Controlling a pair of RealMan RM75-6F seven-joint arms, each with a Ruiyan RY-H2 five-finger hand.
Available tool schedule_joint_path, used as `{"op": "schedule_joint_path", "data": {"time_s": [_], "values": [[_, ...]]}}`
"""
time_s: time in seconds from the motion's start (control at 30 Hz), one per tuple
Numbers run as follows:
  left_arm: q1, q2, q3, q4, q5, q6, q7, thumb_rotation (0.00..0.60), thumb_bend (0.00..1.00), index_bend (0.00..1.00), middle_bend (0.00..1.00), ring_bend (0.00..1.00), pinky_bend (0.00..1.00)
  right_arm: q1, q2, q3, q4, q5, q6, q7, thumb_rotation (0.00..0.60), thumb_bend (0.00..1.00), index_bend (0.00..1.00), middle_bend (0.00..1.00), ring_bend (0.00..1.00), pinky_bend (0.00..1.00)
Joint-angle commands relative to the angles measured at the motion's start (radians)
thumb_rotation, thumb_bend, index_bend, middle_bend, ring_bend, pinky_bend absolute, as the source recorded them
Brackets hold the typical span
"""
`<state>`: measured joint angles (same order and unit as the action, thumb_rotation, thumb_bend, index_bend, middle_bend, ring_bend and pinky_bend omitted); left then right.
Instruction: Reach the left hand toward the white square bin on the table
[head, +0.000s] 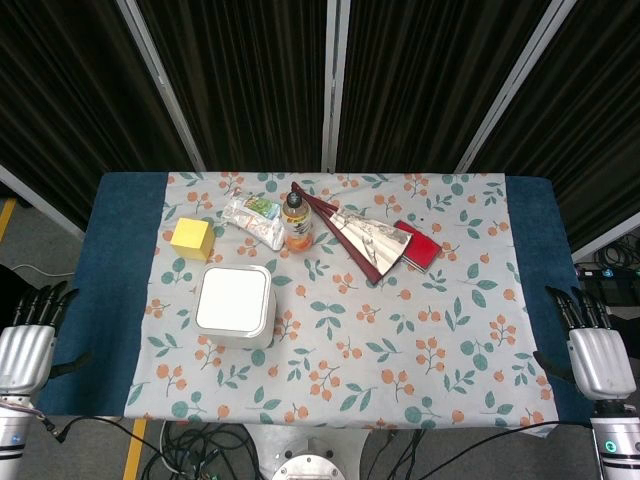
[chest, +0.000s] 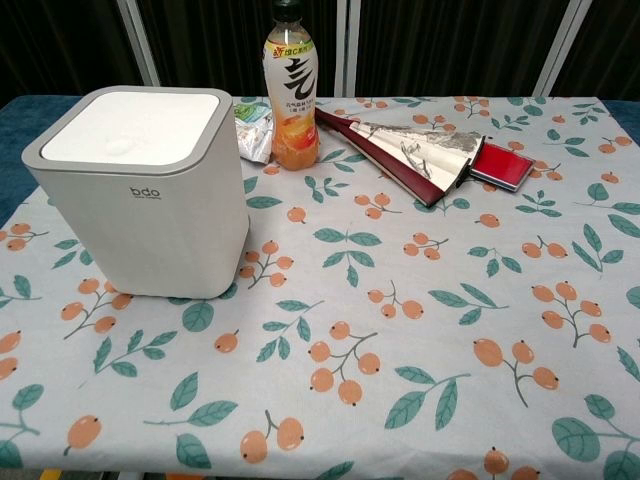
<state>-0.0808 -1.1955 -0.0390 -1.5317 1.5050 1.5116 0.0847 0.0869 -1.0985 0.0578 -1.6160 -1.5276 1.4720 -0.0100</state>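
The white square bin (head: 235, 305) stands upright with its lid on, left of the table's middle; the chest view shows the bin (chest: 140, 190) close up at the left. My left hand (head: 27, 340) hangs beside the table's left edge, well left of the bin, fingers apart and holding nothing. My right hand (head: 595, 345) hangs off the right edge, also with fingers apart and empty. Neither hand shows in the chest view.
Behind the bin lie a yellow cube (head: 192, 238), a snack packet (head: 252, 219), an orange drink bottle (head: 296, 222), a folded fan (head: 360, 238) and a red case (head: 418, 246). A floral cloth (head: 400, 340) covers the table. Cables lie below the front edge.
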Motion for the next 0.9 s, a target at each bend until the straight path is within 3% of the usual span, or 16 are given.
{"op": "schedule_joint_path", "data": {"time_s": [0.03,0.23,0.53,0.7,0.9], "values": [[-0.001,-0.003,0.002,0.004,0.009,0.003,-0.006,0.6,0.03,0.11,0.06,0.04,0.0,0.001,-0.001,0.0,-0.004,0.001,0.0,-0.005,0.6,0.07,0.0,0.13,0.0,0.0],[-0.009,0.002,0.004,0.012,0.039,0.011,-0.028,0.6,0.03,0.11,0.06,0.04,0.0,0.002,-0.002,-0.003,-0.006,0.012,-0.013,-0.013,0.6,0.07,0.0,0.12,0.0,0.0],[-0.12,0.036,0.022,0.015,0.275,0.019,-0.165,0.6,0.03,0.13,0.06,0.04,0.0,0.007,0.003,0.003,-0.015,0.036,-0.03,-0.043,0.6,0.07,0.0,0.11,0.0,0.0],[-0.223,0.057,0.034,-0.004,0.39,-0.047,-0.207,0.6,0.03,0.17,0.11,0.06,0.0,0.008,0.007,0.007,-0.023,0.041,-0.028,-0.049,0.6,0.07,0.0,0.11,0.0,0.0],[-0.319,0.049,0.031,-0.018,0.432,-0.144,-0.183,0.6,0.03,0.2,0.14,0.09,0.0,0.01,0.007,0.01,-0.03,0.052,-0.034,-0.06,0.6,0.07,0.0,0.11,0.0,0.0]]}}
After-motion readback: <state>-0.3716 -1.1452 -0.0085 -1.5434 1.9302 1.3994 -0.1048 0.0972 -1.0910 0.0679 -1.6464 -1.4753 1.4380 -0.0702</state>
